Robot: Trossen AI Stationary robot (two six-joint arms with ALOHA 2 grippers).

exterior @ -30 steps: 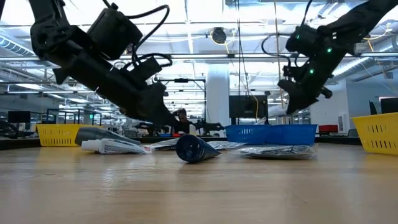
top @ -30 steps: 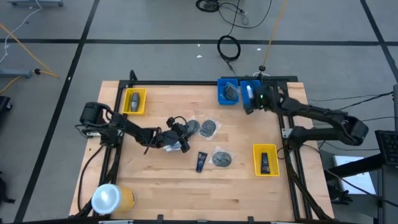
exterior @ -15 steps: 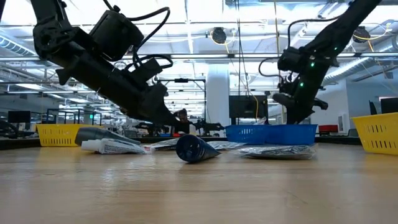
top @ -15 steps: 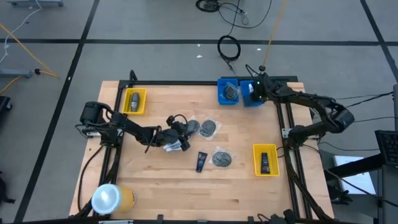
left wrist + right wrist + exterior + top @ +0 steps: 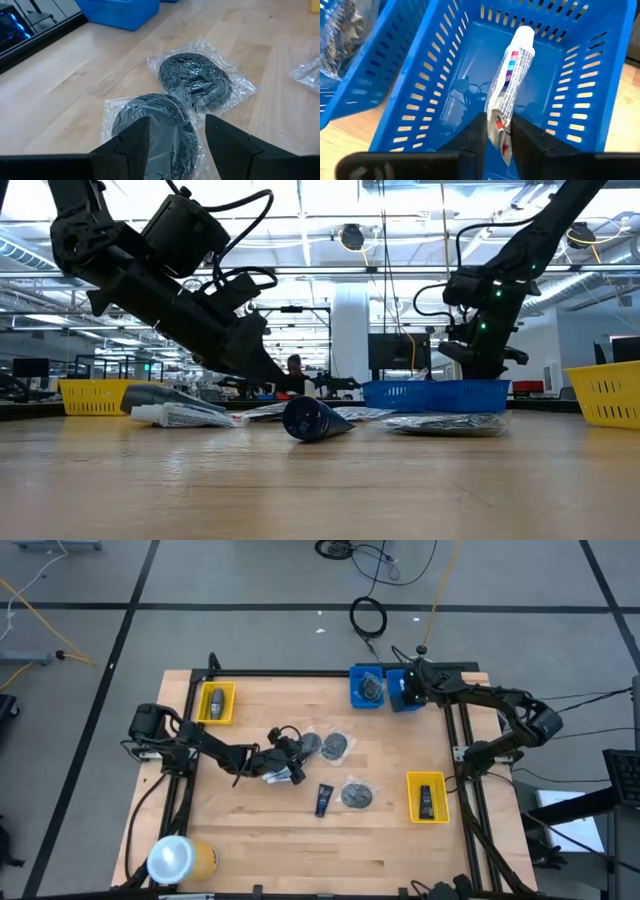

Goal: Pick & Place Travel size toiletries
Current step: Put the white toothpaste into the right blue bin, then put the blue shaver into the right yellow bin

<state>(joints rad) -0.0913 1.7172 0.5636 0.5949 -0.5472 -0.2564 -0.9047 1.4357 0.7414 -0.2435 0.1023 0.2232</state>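
My right gripper [image 5: 497,125] hangs over the right-hand blue bin [image 5: 445,95] at the table's far edge, shut on a white tube [image 5: 512,65] with red-blue marks. My left gripper [image 5: 175,132] stands open at mid-table [image 5: 293,753], its fingers on either side of a grey disc in a clear bag [image 5: 155,125]; whether they touch the bag I cannot tell. A second bagged disc [image 5: 195,75] lies flat just beyond it. A third bagged disc [image 5: 357,794] and a dark tube [image 5: 324,799] lie flat nearer the front. Another white tube [image 5: 185,417] lies under the left arm. My right gripper pinches the white tube's flat crimped end [image 5: 499,117] between its two fingers. The fingers slant down from above into the bin's opening. The tube hangs below them, its cap end [image 5: 524,35] low inside the bin toward the far wall; whether it rests there I cannot tell.
A second blue bin [image 5: 367,687] holding a bagged disc stands left of the first. One yellow bin [image 5: 217,703] sits far left, another [image 5: 427,796] near right, each with an item inside. A big yellow roll [image 5: 180,858] lies at the near left corner.
My right gripper has carried the white tube toward the table's far right corner and down, stopping over the right-hand blue bin with the tube's cap end now inside it. My left gripper has kept still.
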